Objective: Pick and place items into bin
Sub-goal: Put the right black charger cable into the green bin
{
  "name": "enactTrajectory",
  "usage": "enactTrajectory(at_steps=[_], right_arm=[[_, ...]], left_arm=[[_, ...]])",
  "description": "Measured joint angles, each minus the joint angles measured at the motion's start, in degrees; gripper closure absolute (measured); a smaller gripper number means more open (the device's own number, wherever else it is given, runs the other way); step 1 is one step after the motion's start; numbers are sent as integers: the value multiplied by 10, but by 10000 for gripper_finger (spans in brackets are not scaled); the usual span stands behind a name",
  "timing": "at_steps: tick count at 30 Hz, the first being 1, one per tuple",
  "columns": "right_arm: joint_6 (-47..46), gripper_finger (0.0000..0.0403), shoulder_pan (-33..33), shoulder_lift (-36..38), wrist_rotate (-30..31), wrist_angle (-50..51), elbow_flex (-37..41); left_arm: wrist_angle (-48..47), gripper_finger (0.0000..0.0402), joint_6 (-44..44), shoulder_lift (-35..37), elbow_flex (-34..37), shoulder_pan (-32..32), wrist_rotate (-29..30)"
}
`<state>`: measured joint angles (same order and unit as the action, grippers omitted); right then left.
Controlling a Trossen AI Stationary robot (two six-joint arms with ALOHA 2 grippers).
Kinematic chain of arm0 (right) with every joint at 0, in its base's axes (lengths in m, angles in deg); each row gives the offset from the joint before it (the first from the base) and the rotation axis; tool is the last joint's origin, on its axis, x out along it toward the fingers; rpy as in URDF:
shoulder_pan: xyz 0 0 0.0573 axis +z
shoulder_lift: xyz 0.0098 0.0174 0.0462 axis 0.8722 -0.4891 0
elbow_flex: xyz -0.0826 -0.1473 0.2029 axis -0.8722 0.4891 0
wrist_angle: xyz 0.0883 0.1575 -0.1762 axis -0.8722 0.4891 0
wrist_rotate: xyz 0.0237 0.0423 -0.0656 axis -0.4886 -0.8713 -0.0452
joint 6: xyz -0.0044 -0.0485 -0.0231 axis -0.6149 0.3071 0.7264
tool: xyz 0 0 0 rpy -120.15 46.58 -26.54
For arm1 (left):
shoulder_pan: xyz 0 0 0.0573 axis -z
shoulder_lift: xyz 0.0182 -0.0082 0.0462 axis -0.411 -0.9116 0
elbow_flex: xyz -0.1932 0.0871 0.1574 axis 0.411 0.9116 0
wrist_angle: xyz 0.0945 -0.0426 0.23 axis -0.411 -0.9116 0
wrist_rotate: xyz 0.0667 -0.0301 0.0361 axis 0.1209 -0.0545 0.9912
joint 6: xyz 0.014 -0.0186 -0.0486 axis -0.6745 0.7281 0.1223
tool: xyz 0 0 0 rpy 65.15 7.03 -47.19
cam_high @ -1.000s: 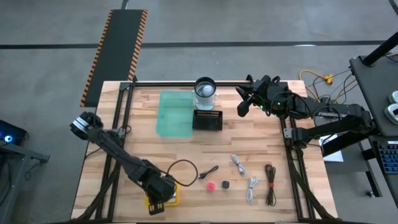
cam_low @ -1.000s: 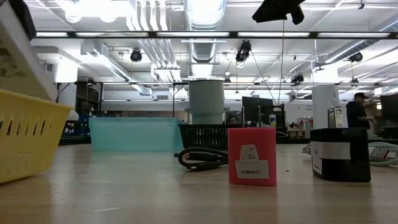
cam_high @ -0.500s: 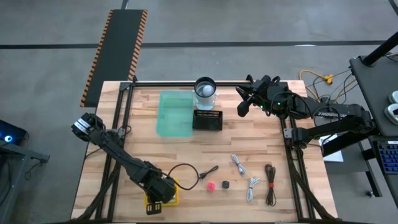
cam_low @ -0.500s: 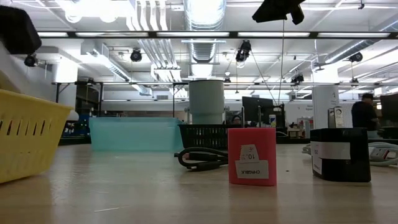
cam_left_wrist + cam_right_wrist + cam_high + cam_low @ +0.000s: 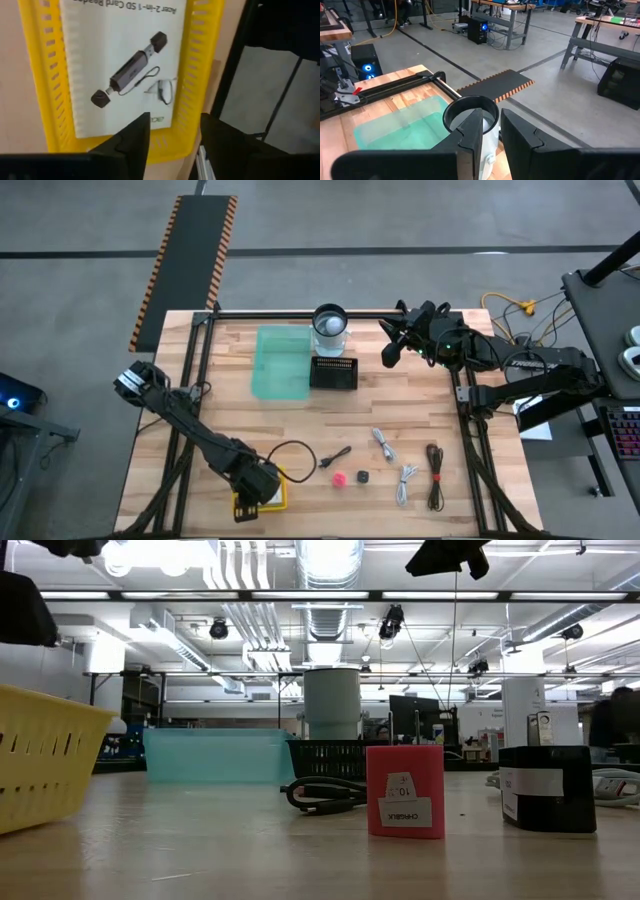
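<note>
- From above, the left gripper (image 5: 252, 502) covers most of the yellow bin (image 5: 279, 495) at the table's near left edge, hiding its contents.
- The left wrist view shows a white printed card (image 5: 125, 60) lying flat in the bin, below empty, slightly parted fingers (image 5: 131, 140).
- The black cable (image 5: 295, 455), red cube (image 5: 339, 479) and black cube (image 5: 362, 477) lie right of the bin.
- The right gripper (image 5: 392, 343) waits far right, fingers narrowly apart and empty.

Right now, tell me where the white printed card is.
The white printed card lies flat inside the yellow basket at the table's near left edge in the high view, directly under the left gripper.
</note>
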<state>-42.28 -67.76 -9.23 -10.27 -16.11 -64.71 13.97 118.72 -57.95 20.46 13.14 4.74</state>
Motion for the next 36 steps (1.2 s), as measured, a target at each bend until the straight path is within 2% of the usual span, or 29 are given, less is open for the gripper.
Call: enactTrajectory(at_steps=[3, 6, 9, 11, 16, 20, 23, 28, 31, 36], right_arm=[[0, 346, 0, 0, 0, 0, 0], [0, 346, 0, 0, 0, 0, 0], [0, 346, 0, 0, 0, 1, 0], [-1, 346, 0, 0, 0, 1, 0], [-9, 346, 0, 0, 0, 1, 0], [-10, 346, 0, 0, 0, 0, 0], [-11, 346, 0, 0, 0, 1, 0], [-16, 346, 0, 0, -5, 1, 0], [-25, 346, 2, 1, -44, 1, 0], [-37, 342, 5, 2, -144, 2, 0]], left_arm=[[-5, 229, 2, 5, -4, -4, -21], [-36, 226, 34, 21, -5, -8, -80], [-69, 226, 46, 50, -2, -7, -87], [-73, 226, 45, 71, 0, -10, -63], [-69, 226, 37, 117, 1, -36, 67], [-46, 226, -40, 147, 1, -75, 143], [-23, 226, -118, 162, -1, -112, 153], [68, 226, -197, 168, 5, -172, 154], [110, 226, -238, 162, 7, -202, 154], [116, 226, -270, 154, 6, -249, 154]])
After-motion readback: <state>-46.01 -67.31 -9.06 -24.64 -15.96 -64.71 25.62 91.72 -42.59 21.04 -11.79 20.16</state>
